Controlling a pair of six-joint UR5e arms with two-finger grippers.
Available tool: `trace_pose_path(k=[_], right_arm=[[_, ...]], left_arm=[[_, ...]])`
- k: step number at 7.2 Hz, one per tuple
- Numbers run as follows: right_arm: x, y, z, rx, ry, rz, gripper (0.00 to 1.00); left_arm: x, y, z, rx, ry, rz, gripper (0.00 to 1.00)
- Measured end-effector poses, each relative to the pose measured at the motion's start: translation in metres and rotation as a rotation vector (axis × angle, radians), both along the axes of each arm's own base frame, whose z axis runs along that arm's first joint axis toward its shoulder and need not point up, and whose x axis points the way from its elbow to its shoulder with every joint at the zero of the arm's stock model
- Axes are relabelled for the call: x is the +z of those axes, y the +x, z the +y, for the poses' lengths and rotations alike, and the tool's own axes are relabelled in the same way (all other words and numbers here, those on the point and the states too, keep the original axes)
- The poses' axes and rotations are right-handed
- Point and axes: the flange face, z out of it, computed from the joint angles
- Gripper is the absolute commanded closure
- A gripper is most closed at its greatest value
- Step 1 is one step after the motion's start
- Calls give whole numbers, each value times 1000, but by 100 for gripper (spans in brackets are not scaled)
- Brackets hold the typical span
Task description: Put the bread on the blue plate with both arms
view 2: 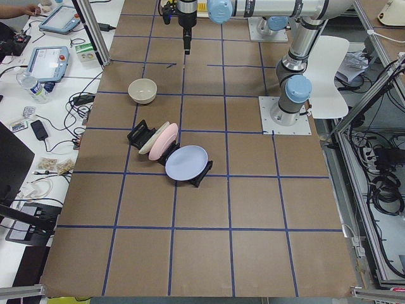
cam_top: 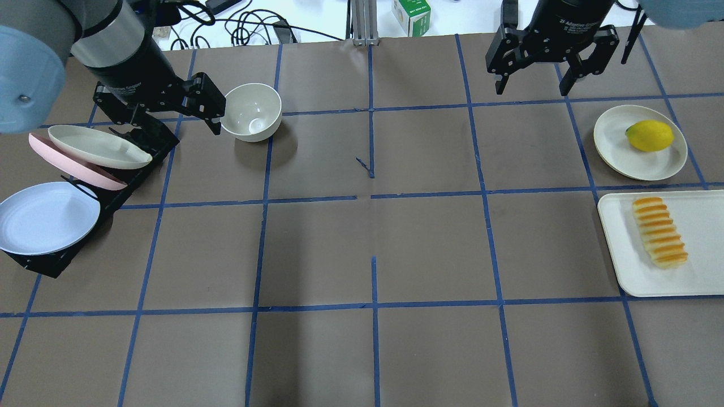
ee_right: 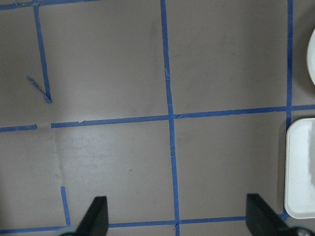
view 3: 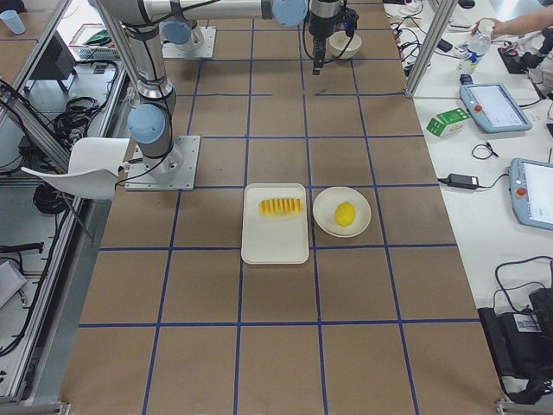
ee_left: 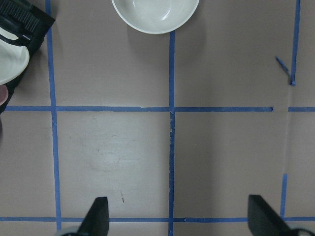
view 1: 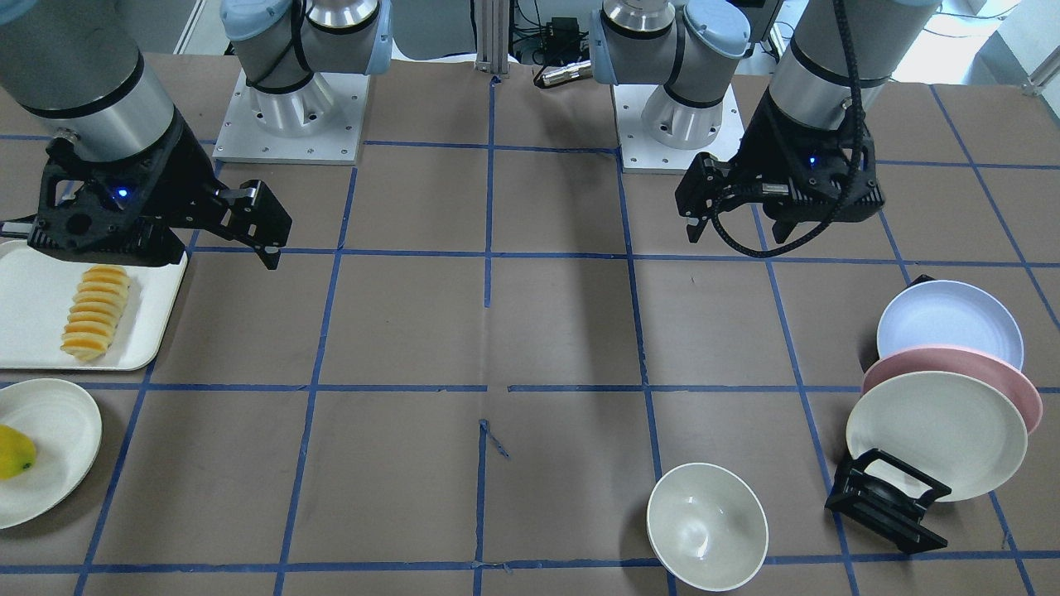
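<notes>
The bread (cam_top: 659, 232), a small yellow-orange ridged loaf, lies on a white tray (cam_top: 701, 226) at the table's right side; it also shows in the front view (view 1: 98, 310). The blue plate (cam_top: 42, 217) leans in a black rack (cam_top: 130, 181) at the left, nearest the robot, also in the front view (view 1: 948, 323). My left gripper (cam_top: 164, 118) hovers open and empty high above bare table, to the right of the rack. My right gripper (cam_top: 531, 87) hovers open and empty high above bare table, to the left of the tray. Both wrist views show spread fingers (ee_left: 98, 216) (ee_right: 96, 216) over bare table.
A pink plate (cam_top: 68, 164) and a cream plate (cam_top: 96, 147) stand in the same rack behind the blue one. A yellow lemon-like fruit (cam_top: 649, 135) sits on a cream plate (cam_top: 613, 141) next to the tray. Blue tape lines grid the brown table.
</notes>
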Motion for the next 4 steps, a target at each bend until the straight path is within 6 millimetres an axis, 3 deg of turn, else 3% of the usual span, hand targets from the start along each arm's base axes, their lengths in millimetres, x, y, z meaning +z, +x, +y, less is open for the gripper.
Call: trace_pose_path(k=[2, 4], right_arm=[[-8, -12, -1, -12, 21, 5, 0], [-30, -69, -6, -83, 55, -6, 0]], left_arm=[[8, 19, -1, 29, -14, -9, 0], [23, 68, 1, 121, -42, -12, 0]])
